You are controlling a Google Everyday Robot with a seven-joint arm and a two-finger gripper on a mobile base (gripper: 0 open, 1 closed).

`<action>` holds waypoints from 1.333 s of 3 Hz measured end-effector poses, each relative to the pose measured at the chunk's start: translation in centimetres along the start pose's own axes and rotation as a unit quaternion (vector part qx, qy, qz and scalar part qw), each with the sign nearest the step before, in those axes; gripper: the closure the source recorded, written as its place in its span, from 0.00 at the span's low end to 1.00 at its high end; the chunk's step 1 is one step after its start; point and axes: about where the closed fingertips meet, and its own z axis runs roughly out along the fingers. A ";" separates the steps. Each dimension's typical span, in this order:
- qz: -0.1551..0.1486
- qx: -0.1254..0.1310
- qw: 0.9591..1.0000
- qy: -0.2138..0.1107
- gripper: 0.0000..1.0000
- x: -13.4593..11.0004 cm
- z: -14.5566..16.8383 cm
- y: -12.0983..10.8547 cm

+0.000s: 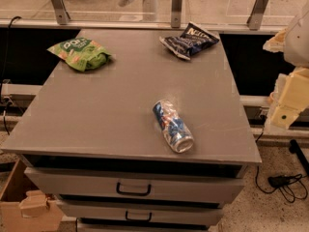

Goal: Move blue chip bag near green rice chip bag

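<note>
While the end effector (288,105) hangs to the right of the bench (111,110), fully open, the blue chip bag (189,40) lies untouched at the far right. The approach seems not yet begun; next comes reaching that bag, then carrying it left toward the green rice chip bag (81,53).

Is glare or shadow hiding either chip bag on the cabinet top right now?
Camera view: neither is hidden, the blue chip bag only shows glossy highlights; camera view: the green rice chip bag is evenly lit, faint shadow beneath; camera view: strongest glint sits on the can; camera view: the gripper hangs pale at the right edge, beside the cabinet top.
</note>
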 end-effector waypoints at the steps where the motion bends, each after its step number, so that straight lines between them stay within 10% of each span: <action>1: -0.003 0.001 1.000 -0.003 0.00 -0.2 -0.1 -0.1; 3: -0.041 0.037 0.997 -0.060 0.00 -6.5 2.6 -6.3; 4: -0.056 0.086 0.988 -0.115 0.00 -10.8 3.0 -11.5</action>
